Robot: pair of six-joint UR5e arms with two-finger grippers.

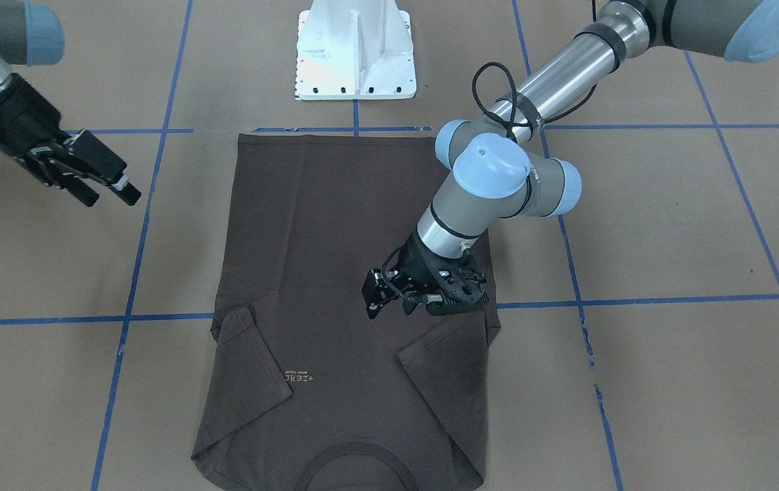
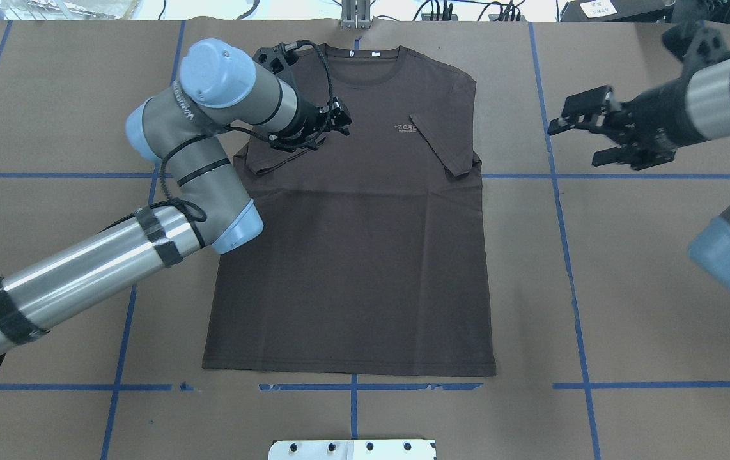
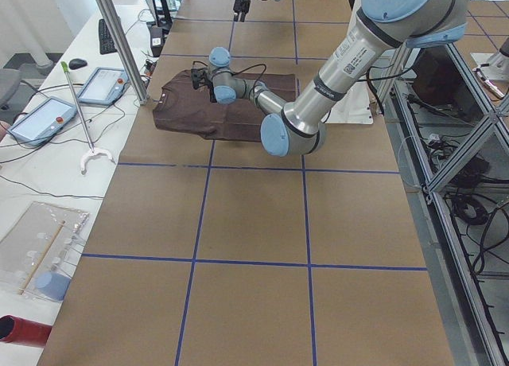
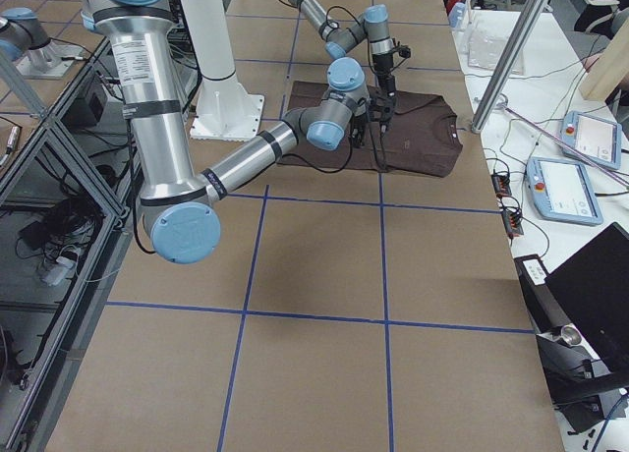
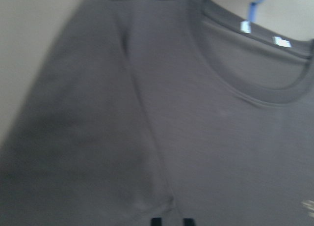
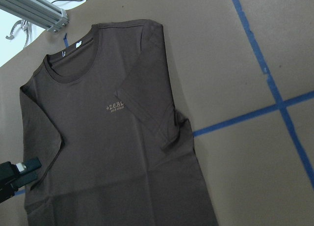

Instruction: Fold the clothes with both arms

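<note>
One dark brown T-shirt (image 2: 352, 255) lies flat and face up in the middle of the table (image 2: 659, 287), on brown paper with blue tape lines (image 2: 569, 255), its round collar (image 2: 365, 82) at the far edge from the robot and its hem near the one white pedestal base (image 2: 352, 449). Two short sleeves, both folded inward onto the chest: right sleeve (image 2: 445, 144), left sleeve (image 2: 269, 163). One small pale logo (image 2: 405, 128) on the chest, just beside the folded right sleeve. Two small white neck labels (image 2: 375, 55) inside the collar. Two arms. The left arm (image 2: 84, 275) reaches over the shirt, and the left gripper (image 2: 336, 118) hangs over the left shoulder area near the folded left sleeve. In the left wrist view its two black fingertips (image 5: 156, 221) sit apart, about half open, shirt fabric below, blurred, and it is not pinching cloth. The right arm (image 2: 716, 96) is off the shirt on the right side, and the right gripper (image 2: 579, 131) is over bare table, well apart from the shirt, its two fingers spread wide and holding nothing
</note>
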